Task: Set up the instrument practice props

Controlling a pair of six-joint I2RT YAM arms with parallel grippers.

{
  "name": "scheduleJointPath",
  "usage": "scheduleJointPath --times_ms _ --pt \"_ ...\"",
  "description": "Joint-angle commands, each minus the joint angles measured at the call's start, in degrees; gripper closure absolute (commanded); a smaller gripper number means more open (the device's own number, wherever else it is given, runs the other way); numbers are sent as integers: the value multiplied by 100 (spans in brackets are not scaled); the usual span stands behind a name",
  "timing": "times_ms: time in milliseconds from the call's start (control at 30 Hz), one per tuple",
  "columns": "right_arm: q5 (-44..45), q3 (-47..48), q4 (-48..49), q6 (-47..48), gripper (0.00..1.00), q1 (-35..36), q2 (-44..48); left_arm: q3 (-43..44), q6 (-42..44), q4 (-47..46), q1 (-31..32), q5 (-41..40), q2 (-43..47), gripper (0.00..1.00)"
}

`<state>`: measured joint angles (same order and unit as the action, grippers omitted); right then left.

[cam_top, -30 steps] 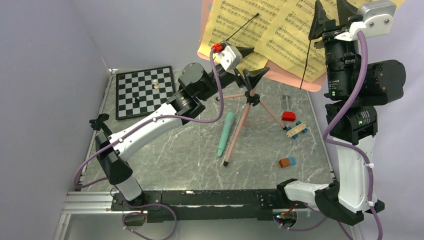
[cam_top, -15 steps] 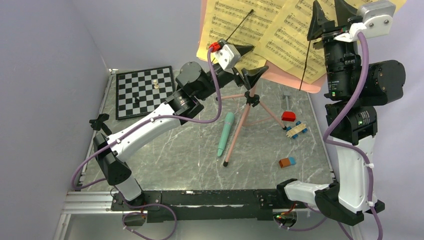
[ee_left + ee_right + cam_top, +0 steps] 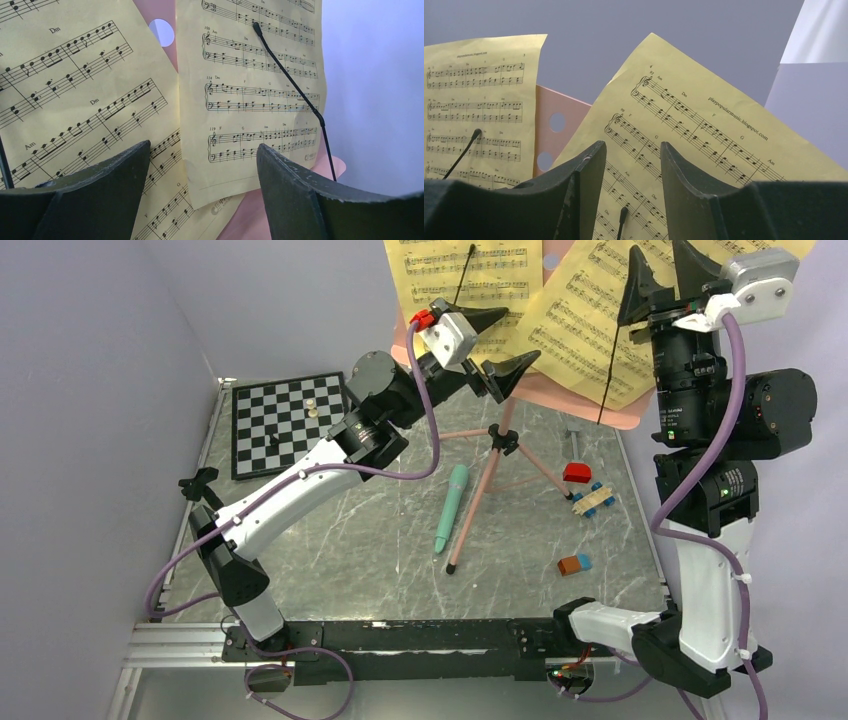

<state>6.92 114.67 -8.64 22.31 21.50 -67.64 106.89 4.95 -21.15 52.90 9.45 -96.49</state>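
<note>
The setting-up looks partly done. The pink perforated music stand with thin tripod legs appears to stand on its spread legs near the middle of the tabletop, its desk high toward the back wall. Two yellow printed sheet-music pages lie against that desk, each crossed by a thin black wire holder. The left page sits fairly straight and the right one is tilted.

The left tool is at the desk's lower left edge, released, with its jaws spread wide. The left wrist view shows only the pages beyond its fingers. The mint-green microphone-like tube lies flat on the tabletop just beside the stand's near leg, so it probably remains to be placed. No small black stand for it can be made out. The right tool points upward by the right page, jaws partly apart, gripping nothing that shows. Straightening the left page seems the likely step in hand.

The tabletop is grey and veined like stone. A black-and-white chessboard sits at its far left corner, and small red, blue and orange toy blocks are scattered on the right. Plain pale lilac-grey walls close in at the left and behind.
</note>
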Motion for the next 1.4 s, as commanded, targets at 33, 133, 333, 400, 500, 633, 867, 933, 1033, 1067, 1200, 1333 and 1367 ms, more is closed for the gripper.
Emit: scheduleJointPath --times_ms 33,133,333,400,500,633,867,933,1033,1067,1200,1333,1367 --pt "-50 -48 215 -42 51 18 77 -124 -15 21 -38 68 14 18" --pt "-42 -109 247 -35 51 21 117 -289 -28 -12 -41 57 76 18" --pt "-41 -173 284 -57 51 21 160 -525 -48 -61 -43 49 188 18" --pt "-45 -158 280 -63 51 17 148 -509 -34 -52 -40 43 200 18" --pt "-63 -154 280 -81 51 21 143 -412 -21 -47 -38 48 200 18" --pt "-83 -156 269 -106 51 17 134 -219 21 8 -43 64 139 18" --pt "-85 -160 258 -105 51 21 128 -141 11 4 -36 130 103 18" --pt "-85 -160 249 -115 51 21 136 -142 -1 -24 -43 144 112 18" --pt "-94 -165 242 -130 51 21 128 -100 2 2 -37 205 126 18" --pt "-94 -172 245 -139 51 21 132 -103 3 5 -29 232 144 18" --pt "-120 -208 258 -148 51 15 159 -268 -27 -74 -34 323 300 19" --pt "-153 -226 272 -167 51 10 168 -448 -36 -149 -2 441 503 20" --pt "-163 -235 267 -172 51 19 165 -495 -33 -164 19 466 553 20"
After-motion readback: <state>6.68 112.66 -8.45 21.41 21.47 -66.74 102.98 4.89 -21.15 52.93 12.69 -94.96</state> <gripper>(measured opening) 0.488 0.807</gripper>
